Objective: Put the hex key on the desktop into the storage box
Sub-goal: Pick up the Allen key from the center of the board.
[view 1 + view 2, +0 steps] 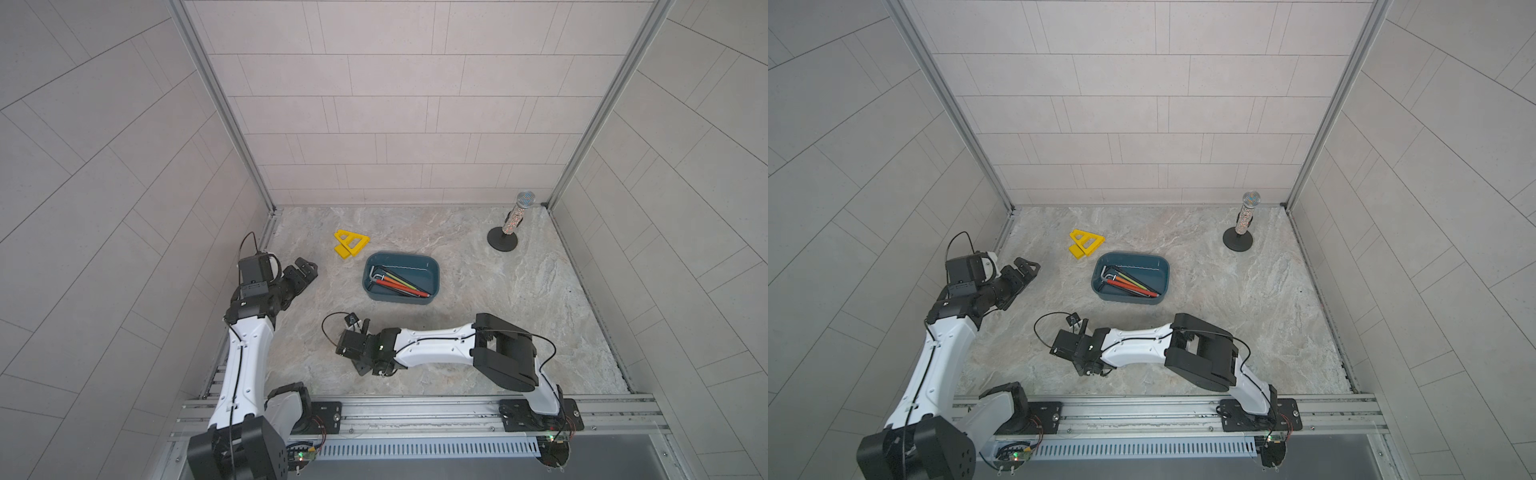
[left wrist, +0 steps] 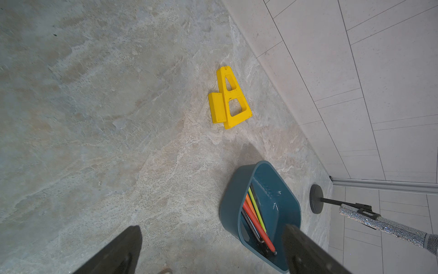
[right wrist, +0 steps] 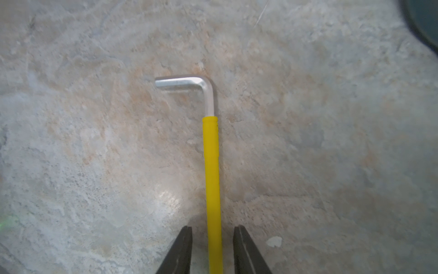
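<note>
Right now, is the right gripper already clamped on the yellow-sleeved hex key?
No: the right gripper straddles the hex key, with desktop showing between its yellow sleeve and each jaw.

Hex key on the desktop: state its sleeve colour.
Hex key: yellow sleeve, silver bend; best in the right wrist view.

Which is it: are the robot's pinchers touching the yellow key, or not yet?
Apart. The right wrist view shows the fingers of the right gripper either side of the yellow hex key, with bare desktop visible in both gaps.
</note>
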Action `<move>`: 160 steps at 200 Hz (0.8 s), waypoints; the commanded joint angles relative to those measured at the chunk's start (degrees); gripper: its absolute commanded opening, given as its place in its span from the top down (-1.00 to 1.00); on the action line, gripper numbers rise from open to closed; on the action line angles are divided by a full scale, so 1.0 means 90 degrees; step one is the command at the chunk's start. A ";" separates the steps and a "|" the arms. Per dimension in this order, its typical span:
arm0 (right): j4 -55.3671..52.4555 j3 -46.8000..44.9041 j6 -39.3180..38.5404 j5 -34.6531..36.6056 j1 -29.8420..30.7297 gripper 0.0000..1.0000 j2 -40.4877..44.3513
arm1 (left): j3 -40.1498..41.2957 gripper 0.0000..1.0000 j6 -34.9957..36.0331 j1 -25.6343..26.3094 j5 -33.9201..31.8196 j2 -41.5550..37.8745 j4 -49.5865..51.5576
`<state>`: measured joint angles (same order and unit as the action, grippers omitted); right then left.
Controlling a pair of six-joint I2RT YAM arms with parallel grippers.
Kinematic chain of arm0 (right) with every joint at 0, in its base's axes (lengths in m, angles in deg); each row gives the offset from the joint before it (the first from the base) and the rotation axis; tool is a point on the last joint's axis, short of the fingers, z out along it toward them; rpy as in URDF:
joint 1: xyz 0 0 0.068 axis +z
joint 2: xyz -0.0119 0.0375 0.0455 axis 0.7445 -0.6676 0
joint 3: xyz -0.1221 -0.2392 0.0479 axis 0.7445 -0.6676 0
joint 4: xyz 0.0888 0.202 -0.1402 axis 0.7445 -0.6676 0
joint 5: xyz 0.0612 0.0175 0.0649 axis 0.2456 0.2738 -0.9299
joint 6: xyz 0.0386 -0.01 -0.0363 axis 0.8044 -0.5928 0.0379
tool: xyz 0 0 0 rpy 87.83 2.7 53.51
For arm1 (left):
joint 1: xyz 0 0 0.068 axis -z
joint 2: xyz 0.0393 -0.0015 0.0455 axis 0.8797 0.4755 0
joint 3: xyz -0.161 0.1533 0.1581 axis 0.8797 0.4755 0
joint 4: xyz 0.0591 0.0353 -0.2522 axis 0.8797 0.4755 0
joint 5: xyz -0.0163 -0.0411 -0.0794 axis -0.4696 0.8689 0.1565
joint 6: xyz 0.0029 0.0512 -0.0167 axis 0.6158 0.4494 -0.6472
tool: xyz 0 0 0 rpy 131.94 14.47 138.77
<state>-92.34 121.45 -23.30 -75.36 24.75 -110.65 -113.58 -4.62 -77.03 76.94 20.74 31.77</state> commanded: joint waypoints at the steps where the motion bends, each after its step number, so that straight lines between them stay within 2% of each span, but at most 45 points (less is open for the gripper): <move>1: -0.0159 -0.0334 0.0128 0.0032 0.0027 0.42 -0.0109 | 0.0017 -1.00 -0.0010 -0.0059 0.0036 -0.0026 -0.0115; 33: -0.0128 -0.0494 0.0197 0.0166 0.0029 0.52 -0.0008 | 0.0016 -1.00 -0.0029 -0.0050 0.0047 -0.0040 -0.0147; 70: -0.0081 -0.0713 0.0176 0.0372 0.0024 0.81 0.0224 | 0.0033 -1.00 -0.0059 -0.0083 0.0093 -0.0035 -0.0193; 90: -0.0038 -0.0837 0.0140 0.0417 0.0027 0.88 0.0427 | 0.0056 -1.00 -0.0067 -0.0084 0.0142 -0.0022 -0.0219; 115: 0.0039 -0.0986 0.0052 0.0515 0.0028 0.99 0.0749 | 0.0235 -1.00 -0.0198 -0.0071 0.0721 -0.0013 -0.0670; 160: 0.0041 -0.1155 -0.0148 0.0736 0.0028 1.00 0.1430 | 0.0243 -1.00 -0.0249 -0.0067 0.0884 0.0141 -0.0718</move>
<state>-90.59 111.39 -23.19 -71.51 24.75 -102.69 -111.98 -6.55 -77.40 82.71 21.37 27.14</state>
